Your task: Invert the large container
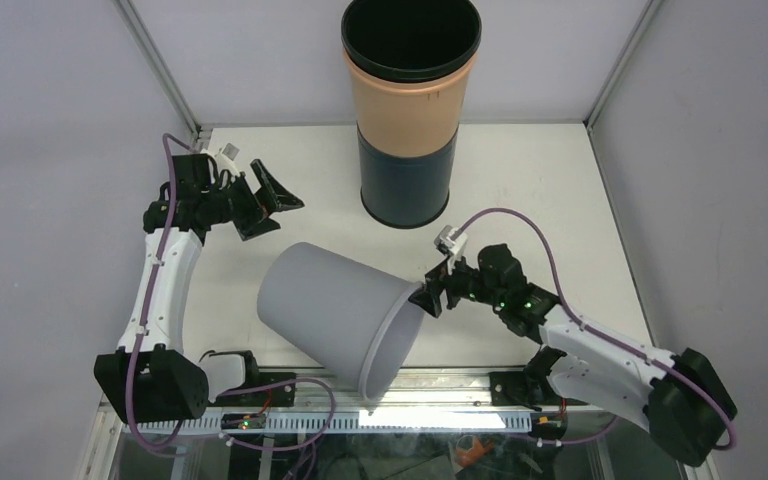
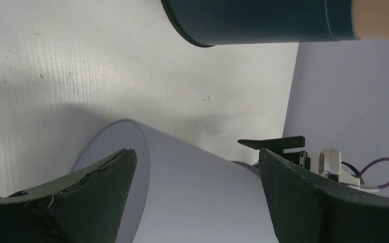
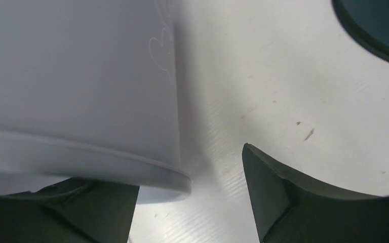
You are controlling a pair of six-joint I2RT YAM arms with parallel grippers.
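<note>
Large container (image 1: 335,312): pale grey plastic bucket, on its side mid-table (image 1: 530,180) toward the near edge. Closed base points far-left, open mouth near-right. Tapered, so the base is narrower than the mouth.

Right gripper (image 1: 428,297) is at the mouth rim. Right wrist view shows the jaws wide apart, not clamped. The rolled rim lip (image 3: 131,169) sits over one finger and the other finger (image 3: 278,197) stands off over bare table. I can't tell whether the rim actually bears on the finger or just passes in front of it.

Left gripper (image 1: 280,213) is spread wide, holds nothing, and sits apart from the bucket off its base end. In its wrist view the base (image 2: 114,139) is framed between the fingers.

Handling, my read:
- Thin-walled and empty, so probably light, but bulky relative to either claw.
- Wall is smooth, matte and curved. It's far too wide to pinch across the body and likely slick.
- The only real pinch point is the rim lip: one finger inside, one outside. The wall may flex and ovalise under the pinch.
- On its side it will roll in an arc because of the taper, so it wants a push on the base end from the left arm while the right tips the mouth down.

Behind it stands a tall stack of bins (image 1: 410,120), peach over dark teal, glossy with dark rims, near the back edge. The swing needs to stay clear of it.

Table surface is white, finely ribbed and lightly scuffed.
</note>
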